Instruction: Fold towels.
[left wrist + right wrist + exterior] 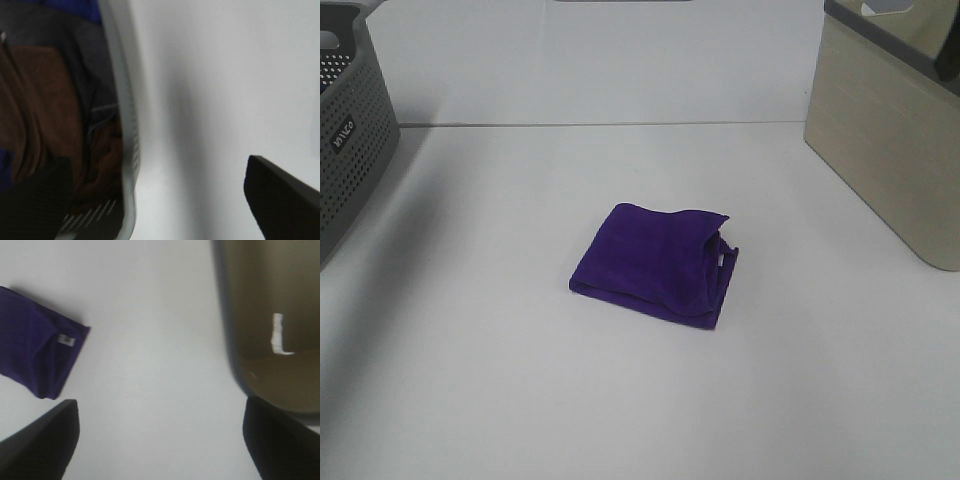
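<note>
Purple towel [655, 264] sits mid-table, already folded into a compact stack, white tag [721, 259] showing on the edge toward the beige bin [895, 150]. Neither arm is touching it.

Right gripper [160, 440]: fingers wide apart, nothing between them, hovering between the towel and the beige bin. Left gripper [160, 200]: also spread and empty, moving at the rim of the grey basket [350, 130], which holds brown and blue cloth.

Risks you should watch:
- The fold looks loose on the tag side, layers uneven. Pinch only the top layer and it likely peels open.
- A shallow grasp on soft microfibre could drag the stack instead of lifting it.
- The left fingers are close to the basket wall; a careless swing may clip it.
</note>
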`<act>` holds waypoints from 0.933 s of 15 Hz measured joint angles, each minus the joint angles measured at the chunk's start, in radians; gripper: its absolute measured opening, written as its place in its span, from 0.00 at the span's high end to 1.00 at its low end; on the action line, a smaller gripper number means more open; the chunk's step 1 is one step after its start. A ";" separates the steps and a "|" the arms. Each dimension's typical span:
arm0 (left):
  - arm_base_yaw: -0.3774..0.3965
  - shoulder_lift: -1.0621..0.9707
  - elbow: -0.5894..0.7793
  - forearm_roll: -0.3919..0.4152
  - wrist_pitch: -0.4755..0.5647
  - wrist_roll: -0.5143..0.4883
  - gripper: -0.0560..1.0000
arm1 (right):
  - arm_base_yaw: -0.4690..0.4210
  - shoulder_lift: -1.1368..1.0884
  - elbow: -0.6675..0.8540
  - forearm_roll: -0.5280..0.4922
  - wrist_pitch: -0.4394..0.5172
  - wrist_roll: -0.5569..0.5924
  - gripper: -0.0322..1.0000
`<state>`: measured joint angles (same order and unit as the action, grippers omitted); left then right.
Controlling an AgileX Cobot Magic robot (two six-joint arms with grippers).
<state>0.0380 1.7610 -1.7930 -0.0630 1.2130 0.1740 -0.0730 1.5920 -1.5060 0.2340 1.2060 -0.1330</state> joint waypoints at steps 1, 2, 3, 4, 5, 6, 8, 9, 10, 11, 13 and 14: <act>0.098 -0.192 0.203 -0.012 -0.001 0.023 0.15 | -0.010 -0.101 0.067 -0.060 0.000 0.022 0.13; 0.136 -0.312 0.302 -0.014 -0.001 0.030 0.15 | -0.010 -0.191 0.118 -0.057 0.003 0.023 0.13; 0.149 -0.365 0.346 -0.015 -0.003 0.036 0.16 | -0.010 -0.242 0.146 -0.053 0.004 0.023 0.13; 0.176 -0.496 0.450 -0.016 -0.023 0.063 0.16 | -0.010 -0.337 0.192 -0.053 0.005 0.023 0.13; 0.191 -0.608 0.545 -0.016 -0.063 0.098 0.16 | -0.010 -0.428 0.234 -0.053 0.006 0.023 0.13; 0.194 -0.723 0.613 -0.016 -0.119 0.131 0.16 | -0.010 -0.519 0.270 -0.053 -0.018 0.023 0.13; 0.194 -0.904 0.709 -0.016 -0.246 0.176 0.17 | -0.010 -0.652 0.316 -0.053 -0.103 0.024 0.13; 0.193 -0.992 0.750 -0.016 -0.288 0.185 0.17 | -0.010 -0.704 0.347 -0.053 -0.115 0.024 0.13; 0.193 -1.068 0.785 -0.015 -0.324 0.190 0.17 | -0.010 -0.759 0.399 -0.053 -0.125 0.024 0.13; 0.193 -1.094 0.798 -0.012 -0.336 0.196 0.17 | -0.010 -0.792 0.432 -0.053 -0.138 0.024 0.14; 0.193 -1.215 0.887 -0.004 -0.345 0.212 0.17 | -0.010 -0.974 0.635 -0.053 -0.377 0.024 0.14; 0.193 -1.245 0.915 -0.007 -0.336 0.211 0.17 | -0.010 -1.015 0.682 -0.058 -0.395 0.024 0.14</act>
<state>0.2310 0.5160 -0.8780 -0.0700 0.8770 0.3850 -0.0830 0.5770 -0.8240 0.1760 0.8110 -0.1090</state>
